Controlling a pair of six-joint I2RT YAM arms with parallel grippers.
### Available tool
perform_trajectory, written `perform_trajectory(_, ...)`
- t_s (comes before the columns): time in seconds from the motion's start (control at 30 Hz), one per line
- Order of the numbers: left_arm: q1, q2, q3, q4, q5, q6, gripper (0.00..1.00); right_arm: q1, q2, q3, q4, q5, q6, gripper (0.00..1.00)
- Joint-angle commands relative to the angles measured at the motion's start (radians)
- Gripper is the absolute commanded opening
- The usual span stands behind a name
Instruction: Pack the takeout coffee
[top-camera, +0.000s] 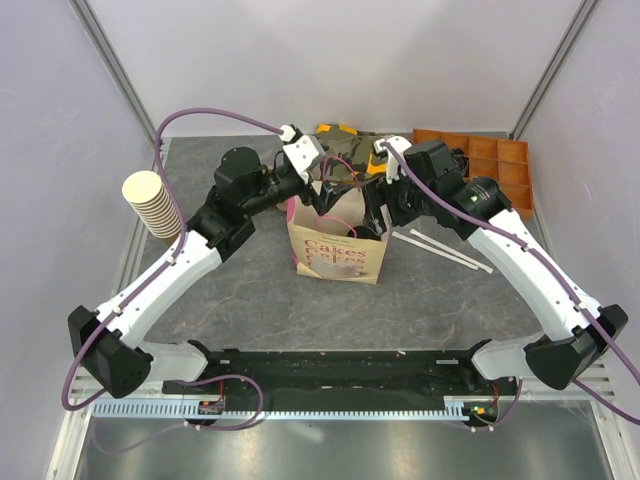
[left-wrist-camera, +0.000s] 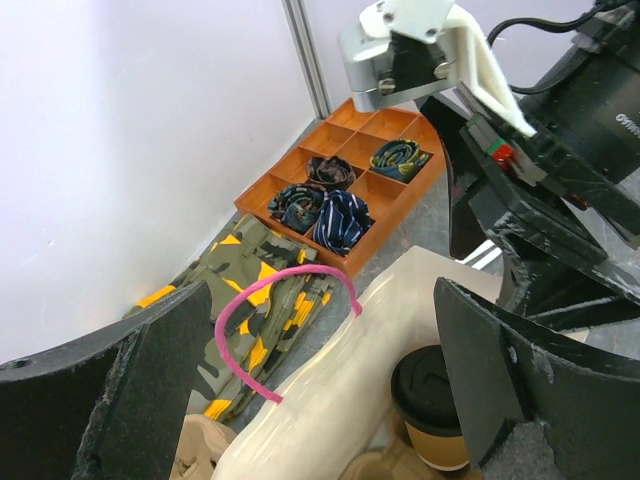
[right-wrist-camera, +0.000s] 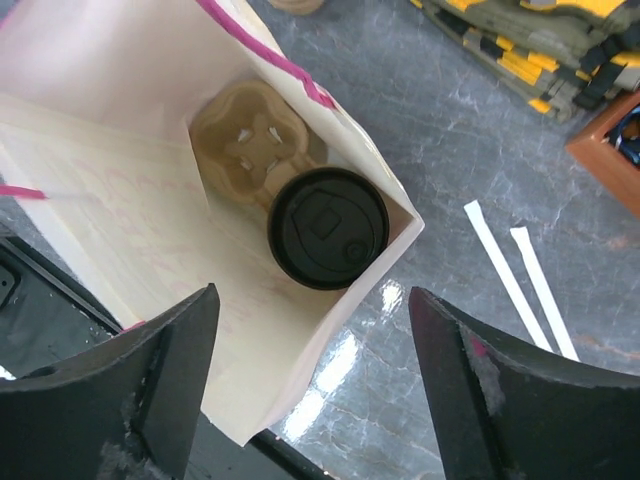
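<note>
The takeout coffee (right-wrist-camera: 327, 227), a tan cup with a black lid, stands inside the open white paper bag (right-wrist-camera: 120, 230), in one pocket of the brown pulp carrier (right-wrist-camera: 243, 140). It also shows in the left wrist view (left-wrist-camera: 432, 400). My right gripper (right-wrist-camera: 312, 295) is open and empty, above the bag's right corner and just over the cup. My left gripper (left-wrist-camera: 320, 300) is open and empty, above the bag's rear wall (left-wrist-camera: 330, 380) near its pink handle (left-wrist-camera: 262, 310). In the top view the bag (top-camera: 338, 252) stands mid-table, with the left gripper (top-camera: 322, 185) and right gripper (top-camera: 378, 212) at its mouth.
A tall stack of lidless paper cups (top-camera: 152, 205) stands at the left. An orange compartment tray (top-camera: 480, 160) sits at the back right. Folded camouflage cloth (left-wrist-camera: 250, 290) lies behind the bag. Two wrapped straws (top-camera: 440, 250) lie to its right. A tan pulp piece (left-wrist-camera: 190, 450) lies outside the bag.
</note>
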Motion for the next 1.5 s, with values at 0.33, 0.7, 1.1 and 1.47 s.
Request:
perform_trajectory(0.33,0.058,0.022,0.132,0.006,-0.064,-0.156,1.00,-0.015,0.002,0.277,0.025,0.041,-0.138,0.96)
perform_trajectory(0.7,0.201,0.023,0.193,-0.056,-0.130,-0.300,1.00,-0.381,0.005,0.251,-0.078,-0.046,-0.439,0.97)
perform_trajectory(1.1,0.301,0.012,0.204,-0.160,-0.132,-0.329,0.99,-0.565,0.273,0.134,-0.264,-0.054,-0.840,0.74)
perform_trajectory(1.47,0.304,-0.012,0.189,-0.223,-0.165,-0.292,0.99,-0.475,0.557,0.079,-0.147,0.076,-0.836,0.50)
